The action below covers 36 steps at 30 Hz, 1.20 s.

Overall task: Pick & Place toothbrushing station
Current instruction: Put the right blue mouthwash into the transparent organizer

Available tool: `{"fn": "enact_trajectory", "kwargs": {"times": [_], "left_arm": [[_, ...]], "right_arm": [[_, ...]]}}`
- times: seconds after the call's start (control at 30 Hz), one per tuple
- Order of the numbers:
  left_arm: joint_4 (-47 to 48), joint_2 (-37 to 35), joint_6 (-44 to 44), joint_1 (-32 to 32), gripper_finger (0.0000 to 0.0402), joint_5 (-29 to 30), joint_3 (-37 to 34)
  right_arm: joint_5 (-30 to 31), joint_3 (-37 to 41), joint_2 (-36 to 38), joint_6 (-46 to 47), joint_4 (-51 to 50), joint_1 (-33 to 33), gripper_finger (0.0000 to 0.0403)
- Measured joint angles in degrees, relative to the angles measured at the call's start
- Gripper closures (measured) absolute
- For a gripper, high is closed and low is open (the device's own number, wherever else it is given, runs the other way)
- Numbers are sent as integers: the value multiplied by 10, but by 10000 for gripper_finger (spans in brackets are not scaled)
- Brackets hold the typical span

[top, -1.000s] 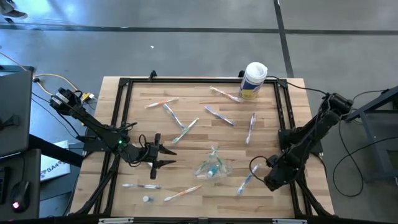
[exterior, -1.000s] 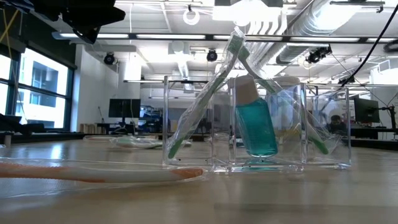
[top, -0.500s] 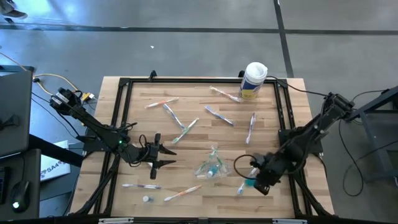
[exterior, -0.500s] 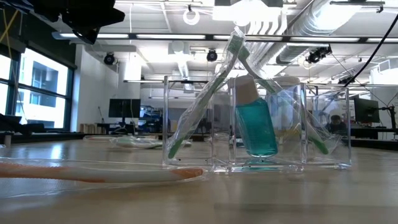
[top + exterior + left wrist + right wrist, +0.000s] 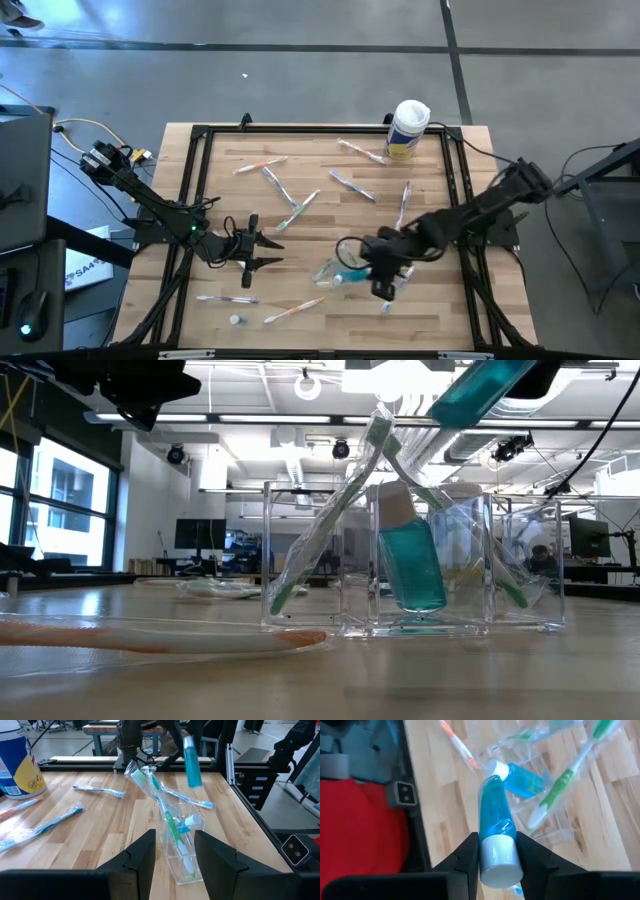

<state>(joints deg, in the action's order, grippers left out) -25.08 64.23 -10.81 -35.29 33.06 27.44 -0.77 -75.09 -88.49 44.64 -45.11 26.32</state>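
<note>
The toothbrushing station (image 5: 338, 268) is a clear plastic holder on the table's middle. It holds green toothbrushes (image 5: 170, 820) and a blue white-capped tube (image 5: 520, 779). It rests on its flat base (image 5: 410, 628). My right gripper (image 5: 384, 280) hovers just right of and above it, shut on a second blue tube (image 5: 492, 815), which also shows in the left wrist view (image 5: 192, 757) and the low view (image 5: 478, 388). My left gripper (image 5: 268, 252) stands open to the station's left, clear of it, and its fingers (image 5: 145, 855) hold nothing. My right gripper pinches the blue tube at its white-capped end (image 5: 496, 854) between its two fingers. The fingers slant down from the table's right side. The tube runs on ahead of the fingers, tilted and lifted clear, above the station.
Several wrapped toothbrushes (image 5: 290, 212) lie scattered over the wooden table, and one (image 5: 295, 310) lies near the front edge. A small white cap (image 5: 235, 320) lies at the front left. A white canister with a yellow label (image 5: 408, 128) stands at the back right. A black frame (image 5: 200, 180) borders the table.
My right gripper has swung from the table's right edge toward the station, rising and rolling its wrist as it went. It has stayed shut on the blue tube, which now shows at the top of the low view.
</note>
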Motion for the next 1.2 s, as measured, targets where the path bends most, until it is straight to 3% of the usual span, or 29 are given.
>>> {"fn": "enact_trajectory", "kwargs": {"times": [0.4, 1.2], "left_arm": [[13, 0, -2, 0, 266, 0, 0], [42, 0, 0, 0, 266, 0, 0]], "right_arm": [[-12, -154, -128, -29, -141, -47, 312], [-86, -168, -180, -27, -140, -92, 312]]}}
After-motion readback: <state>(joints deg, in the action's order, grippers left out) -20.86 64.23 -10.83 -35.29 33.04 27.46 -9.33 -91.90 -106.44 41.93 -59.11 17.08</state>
